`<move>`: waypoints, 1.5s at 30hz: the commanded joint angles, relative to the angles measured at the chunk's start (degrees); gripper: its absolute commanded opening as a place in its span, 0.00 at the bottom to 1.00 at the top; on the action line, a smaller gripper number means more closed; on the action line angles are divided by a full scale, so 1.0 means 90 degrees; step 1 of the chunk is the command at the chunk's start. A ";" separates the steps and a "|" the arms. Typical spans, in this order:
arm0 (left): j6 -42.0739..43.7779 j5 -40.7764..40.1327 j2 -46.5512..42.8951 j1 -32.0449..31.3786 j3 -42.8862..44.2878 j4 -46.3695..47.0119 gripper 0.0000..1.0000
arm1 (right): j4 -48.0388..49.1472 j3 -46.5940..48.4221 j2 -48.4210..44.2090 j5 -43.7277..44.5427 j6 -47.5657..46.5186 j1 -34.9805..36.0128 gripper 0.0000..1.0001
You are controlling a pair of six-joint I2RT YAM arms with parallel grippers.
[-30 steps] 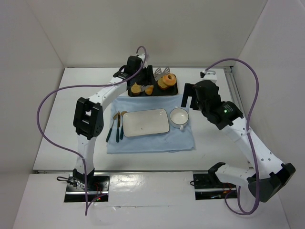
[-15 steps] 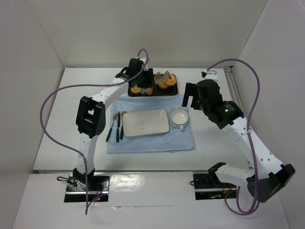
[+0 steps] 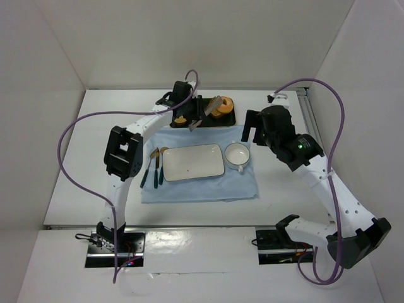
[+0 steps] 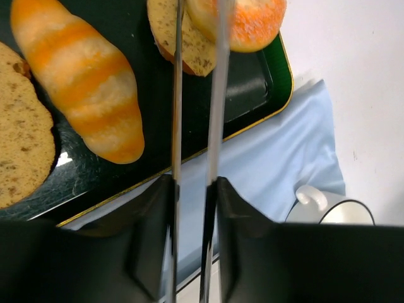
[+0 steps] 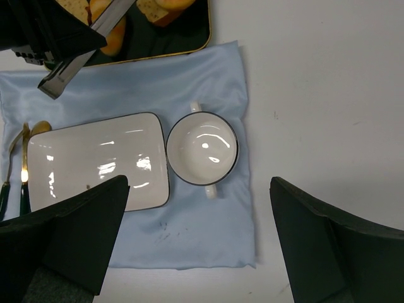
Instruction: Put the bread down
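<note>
The bread point(image 4: 255, 25), a round orange-glazed ring bun, lies at the right end of the dark tray point(image 4: 249, 91); it also shows in the top view point(image 3: 223, 107). My left gripper point(image 4: 192, 184) is shut on metal tongs point(image 4: 177, 113), whose two blades reach over the tray to the bun's left side. Their tips are out of the wrist view, so I cannot tell whether they pinch the bun. In the top view the left gripper point(image 3: 188, 107) hovers over the tray point(image 3: 228, 120). My right gripper point(image 5: 199, 243) is open and empty, above the cloth near the bowl.
An elongated golden roll point(image 4: 85, 79) and toast slices point(image 4: 19, 151) share the tray. A white rectangular plate point(image 3: 192, 161), a white two-handled bowl point(image 3: 237, 154) and cutlery point(image 3: 154, 167) lie on a light blue cloth point(image 3: 202, 188). White walls enclose the table.
My left arm has moved down over the tray, and the tongs have swung from the tray's back to lie slanted across it toward the bun. The right arm has not moved.
</note>
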 commanded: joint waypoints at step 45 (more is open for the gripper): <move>-0.0460 -0.1498 -0.6807 -0.1416 -0.4695 -0.1933 0.14 | 0.2068 0.0287 0.1367 -0.0848 -0.0034 -0.0163 1.00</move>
